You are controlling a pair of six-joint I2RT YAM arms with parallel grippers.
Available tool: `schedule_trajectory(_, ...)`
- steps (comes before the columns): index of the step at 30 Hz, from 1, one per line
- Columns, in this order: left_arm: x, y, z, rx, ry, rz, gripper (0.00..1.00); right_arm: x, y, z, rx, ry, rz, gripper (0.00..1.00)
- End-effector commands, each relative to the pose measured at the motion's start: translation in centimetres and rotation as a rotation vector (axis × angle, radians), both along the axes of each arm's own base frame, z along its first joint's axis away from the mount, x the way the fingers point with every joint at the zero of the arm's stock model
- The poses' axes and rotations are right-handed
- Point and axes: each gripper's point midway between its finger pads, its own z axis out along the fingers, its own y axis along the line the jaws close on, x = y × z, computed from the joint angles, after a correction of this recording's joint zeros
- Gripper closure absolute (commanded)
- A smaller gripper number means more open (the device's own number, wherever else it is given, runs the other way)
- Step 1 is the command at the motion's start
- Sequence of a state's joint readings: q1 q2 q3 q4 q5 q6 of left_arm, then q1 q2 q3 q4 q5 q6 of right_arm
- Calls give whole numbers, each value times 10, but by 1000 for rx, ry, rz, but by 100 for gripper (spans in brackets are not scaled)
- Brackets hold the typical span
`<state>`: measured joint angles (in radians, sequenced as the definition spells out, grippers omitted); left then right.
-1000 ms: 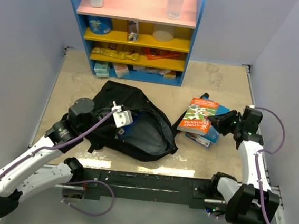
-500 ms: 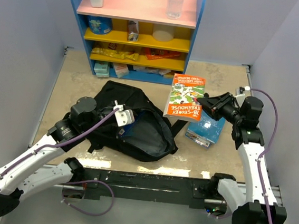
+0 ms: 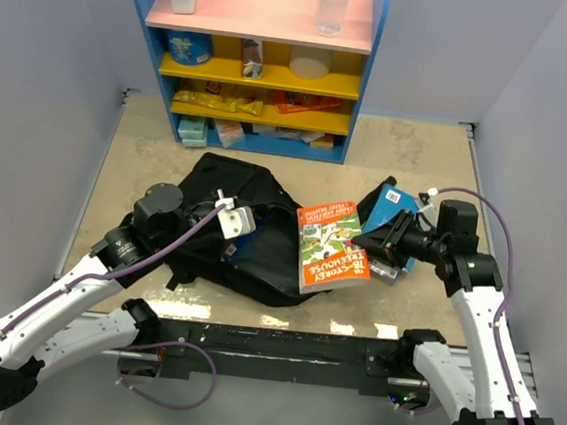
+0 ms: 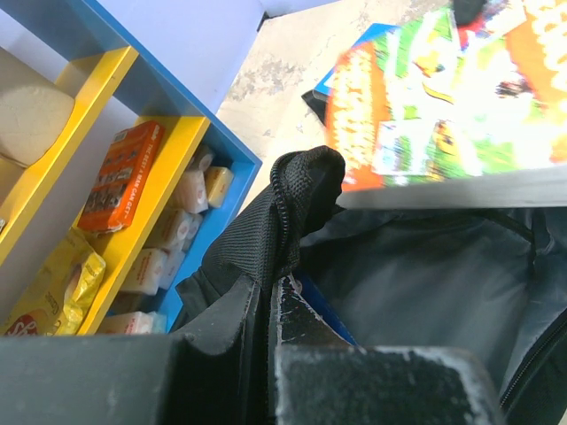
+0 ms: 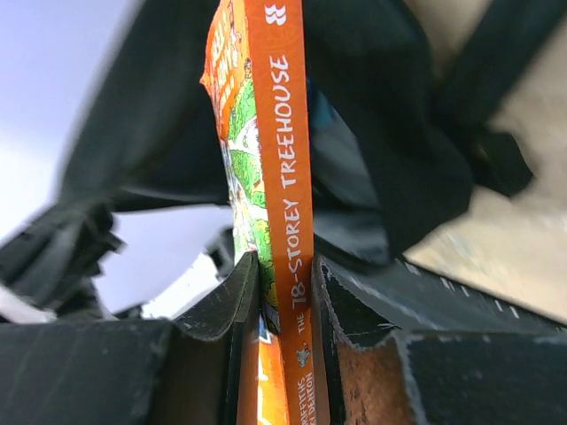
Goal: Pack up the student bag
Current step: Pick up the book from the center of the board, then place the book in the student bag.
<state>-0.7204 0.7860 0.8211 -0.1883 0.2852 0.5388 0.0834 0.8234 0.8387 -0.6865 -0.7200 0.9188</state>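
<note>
The student bag (image 3: 259,255) is seen as a large black backpack of soft fabric, slumped on the desk (image 3: 421,145) with its main compartment unzipped and a dark lining exposed. It lies between the two tools, and its raised rim is pinched in the left tool (image 4: 270,345), whose jaws are drawn narrow on the fabric. The right tool (image 5: 283,283) is clamped on the spine edge of an orange book (image 3: 333,245) – held out just ahead of it, over the bag's open mouth on the side nearest that tool. A second ago this book was resting on a blue book (image 3: 397,201) beside the right tool; since then it has been lifted and carried across to the bag, while the left tool's grip is unchanged.
</note>
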Motion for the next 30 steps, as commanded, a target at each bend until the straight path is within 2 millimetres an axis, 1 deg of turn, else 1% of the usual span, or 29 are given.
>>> schedule_trajectory(1,-3,-5,74,-147,-178,-30,100,-34,7,6,6,7,110,100)
schedule_trajectory(2,-4,-4,74,-149,-178,-29,100,-35,8,-1,16,15,109,100)
schedule_trajectory(3,-4,-4,74,-147,-178,-29,100,-37,11,2,46,18,102,100)
schedule_trajectory(5,-4,-5,75,-148,-180,-32,100,-36,15,-1,65,20,110,100)
schedule_trajectory(7,-4,-5,78,-154,-184,-36,100,-37,22,0,65,30,131,100)
schedule_trajectory(8,-4,-6,79,-158,-186,-36,100,-34,24,6,64,6,136,100)
schedule_trajectory(9,-5,-6,80,-161,-189,-41,100,-33,27,7,64,4,141,100)
schedule_trajectory(10,-5,-7,81,-165,-189,-42,100,-33,34,5,66,25,158,100)
schedule_trajectory(11,-5,-7,81,-166,-190,-44,100,-28,40,11,74,-4,170,100)
schedule_trajectory(12,-6,-7,83,-168,-191,-45,100,-25,45,13,88,4,167,100)
schedule_trajectory(13,-6,-7,84,-168,-190,-47,100,-26,56,10,89,14,202,100)
schedule_trajectory(14,-6,-6,84,-163,-185,-45,100,-21,64,14,96,-20,212,100)
schedule_trajectory(15,-7,-6,85,-160,-185,-48,100,-25,73,13,95,-18,245,100)
schedule_trajectory(16,-7,-5,85,-157,-184,-45,100,-18,80,10,90,-15,259,100)
schedule_trajectory(18,-8,-4,86,-154,-187,-43,100,-15,90,9,78,-34,284,100)
schedule_trajectory(19,-8,-3,87,-153,-189,-43,100,-9,93,17,81,-67,292,100)
schedule_trajectory(20,-9,-3,86,-154,-187,-44,100,-2,97,12,69,-53,303,100)
schedule_trajectory(21,-9,-2,86,-153,-186,-43,100,2,99,13,53,-77,316,100)
schedule_trajectory(22,-10,-2,85,-152,-185,-44,100,7,102,22,56,-109,326,100)
schedule_trajectory(23,-11,-2,87,-156,-189,-47,100,14,106,18,51,-102,332,100)
schedule_trajectory(24,-10,-2,86,-156,-188,-46,100,17,108,19,56,-115,338,100)
schedule_trajectory(25,-11,-2,86,-157,-187,-49,100,26,114,25,77,-158,344,100)
schedule_trajectory(27,-11,-2,87,-159,-190,-49,100,37,124,18,106,-147,354,100)
schedule_trajectory(28,-11,-2,87,-156,-189,-49,100,44,130,23,130,-186,366,100)
schedule_trajectory(29,-10,-1,88,-155,-191,-43,100,46,136,23,148,-189,385,100)
schedule_trajectory(30,-11,-1,89,-155,-191,-44,100,49,144,11,151,-154,411,100)
